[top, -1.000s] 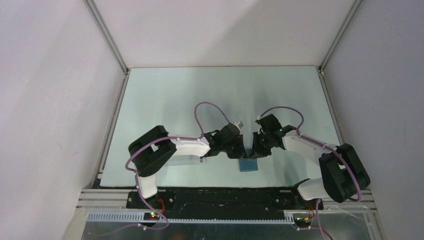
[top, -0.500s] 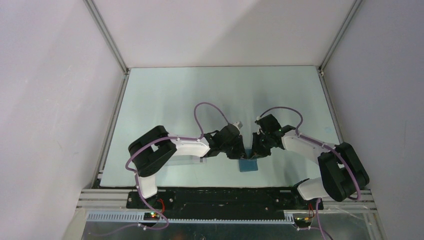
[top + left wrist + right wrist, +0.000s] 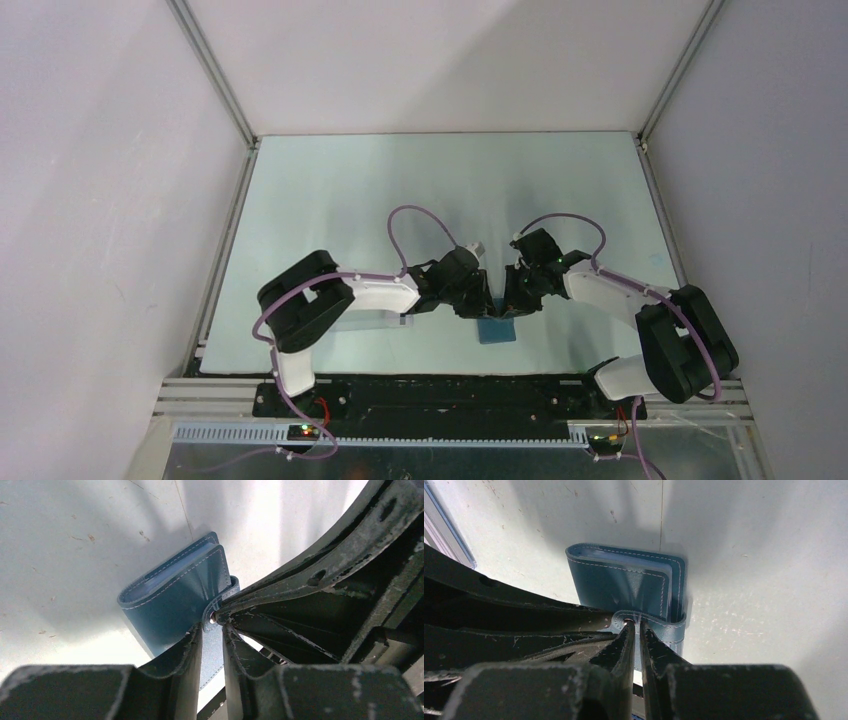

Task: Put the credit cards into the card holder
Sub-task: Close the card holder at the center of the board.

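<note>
Card holder point(image 3: 497, 329) flat on table point(image 3: 400, 190), near edge, between 2 grippers. Right gripper point(image 3: 634, 626) pinches clasp tab point(image 3: 651, 622). Left gripper point(image 3: 212, 645) narrowly parted astride same tab, not clamping. Advice: grip tab firmly, peel slowly, pin body down.

The pale, scuffed table point(image 3: 400, 190) bears 1 folded teal card holder point(image 3: 497, 331) near its front edge, with 1 clear box point(image 3: 372, 320) to the left.

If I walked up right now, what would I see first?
A teal-blue folding leather wallet lies at the front middle of the pale table. The right tool pinches its little clasp tab, and the left tool, coming from the other side, sits slightly open around that same tab.
</note>
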Available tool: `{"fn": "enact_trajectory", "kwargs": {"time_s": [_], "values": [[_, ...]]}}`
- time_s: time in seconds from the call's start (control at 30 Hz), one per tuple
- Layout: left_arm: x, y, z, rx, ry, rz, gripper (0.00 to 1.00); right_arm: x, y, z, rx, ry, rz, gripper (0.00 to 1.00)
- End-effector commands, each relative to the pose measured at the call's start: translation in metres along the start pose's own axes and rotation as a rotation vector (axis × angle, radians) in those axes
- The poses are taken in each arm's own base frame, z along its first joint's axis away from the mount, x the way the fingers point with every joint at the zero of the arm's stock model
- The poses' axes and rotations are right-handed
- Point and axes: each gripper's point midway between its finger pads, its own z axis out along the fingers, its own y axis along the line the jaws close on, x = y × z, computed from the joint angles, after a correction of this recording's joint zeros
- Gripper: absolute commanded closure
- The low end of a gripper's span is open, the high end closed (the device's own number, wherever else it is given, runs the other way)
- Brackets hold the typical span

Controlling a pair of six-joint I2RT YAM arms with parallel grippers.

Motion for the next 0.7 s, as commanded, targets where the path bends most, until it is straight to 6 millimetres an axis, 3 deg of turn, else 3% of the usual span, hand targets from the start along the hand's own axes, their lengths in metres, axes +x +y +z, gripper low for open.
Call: {"fn": "enact_trajectory", "kwargs": {"time_s": [0.0, 0.1, 0.2, 0.3, 0.67], "values": [[-0.005, -0.009, 0.004, 0.04, -0.014, -0.001, 0.73, -0.01, 0.007, -0.001, -0.009, -0.029, -0.023, 0.87], [-0.006, -0.005, 0.004, 0.032, -0.017, -0.001, 0.67, -0.01, 0.008, 0.0, -0.013, -0.026, -0.022, 0.87], [-0.006, 0.002, 0.003, 0.005, -0.027, -0.002, 0.56, -0.009, 0.007, 0.001, -0.012, -0.02, -0.016, 0.87], [-0.005, 0.008, 0.002, -0.022, -0.027, -0.005, 0.53, -0.009, 0.007, 0.002, -0.012, -0.017, -0.014, 0.87], [0.0, 0.007, 0.014, -0.007, 0.012, -0.026, 0.8, -0.008, 0.01, 0.003, -0.036, -0.015, -0.005, 0.88]]}}
